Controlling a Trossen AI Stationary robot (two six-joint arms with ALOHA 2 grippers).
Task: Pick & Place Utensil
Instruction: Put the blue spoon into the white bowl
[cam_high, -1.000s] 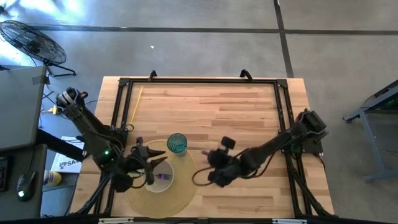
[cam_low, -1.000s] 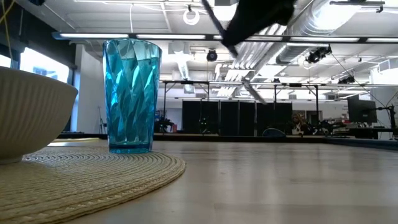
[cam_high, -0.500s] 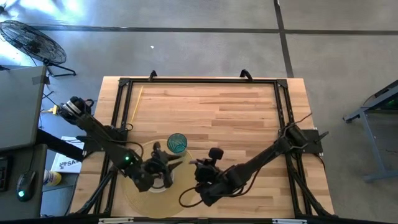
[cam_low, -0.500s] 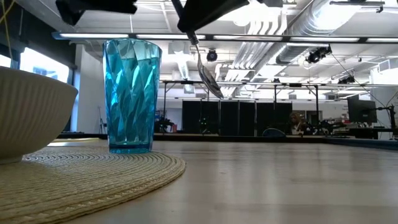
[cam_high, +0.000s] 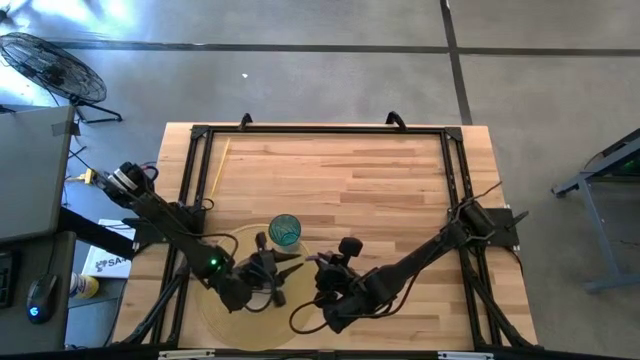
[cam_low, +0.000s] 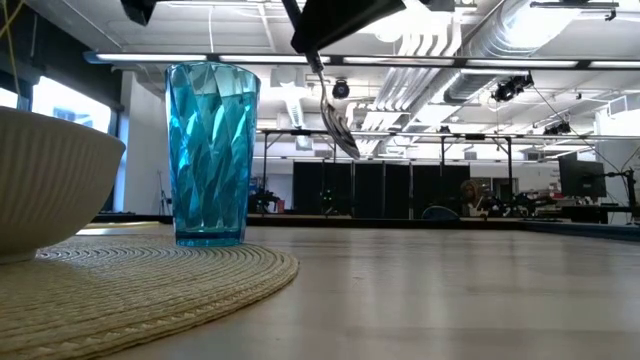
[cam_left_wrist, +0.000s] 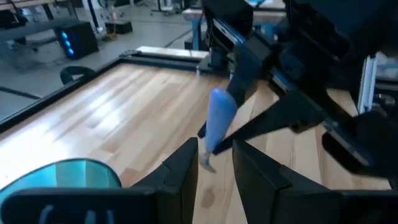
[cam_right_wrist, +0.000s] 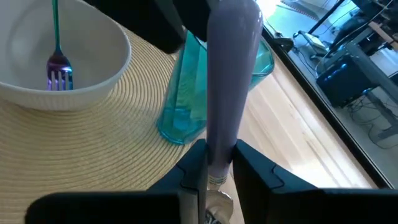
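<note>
My right gripper (cam_right_wrist: 219, 162) is shut on a spoon with a lavender handle (cam_right_wrist: 231, 62). The spoon's metal bowl (cam_low: 338, 128) hangs in the air just right of the blue faceted cup (cam_low: 212, 150). That cup stands on a round woven placemat (cam_low: 150, 280) beside a white bowl (cam_right_wrist: 118, 37). A fork (cam_right_wrist: 58, 56) with a teal handle leans inside the bowl, tines down. My left gripper (cam_left_wrist: 214, 165) stands open and holds nothing, above the placemat by the bowl (cam_high: 285, 262), facing the spoon. My right gripper pinches the spoon's lavender handle at its lower end (cam_right_wrist: 217, 140), just above the metal neck, between its two fingers. The fingers come slanting down from the table's right side and lie across the spoon. The spoon is lifted clear, steeply tilted, handle up and bowl down.
Bare wooden tabletop (cam_high: 380, 180) stretches behind and to the right of the placemat, framed by a black metal rail (cam_high: 320, 130). The two grippers stand close together near the cup (cam_high: 285, 230).
My right gripper has carried the spoon toward the table's left, up to the cup, and tipped it so the bowl hangs down. My left gripper has gone toward the right, across the white bowl, and rolled. Both have stayed nearly still in the last half second.
</note>
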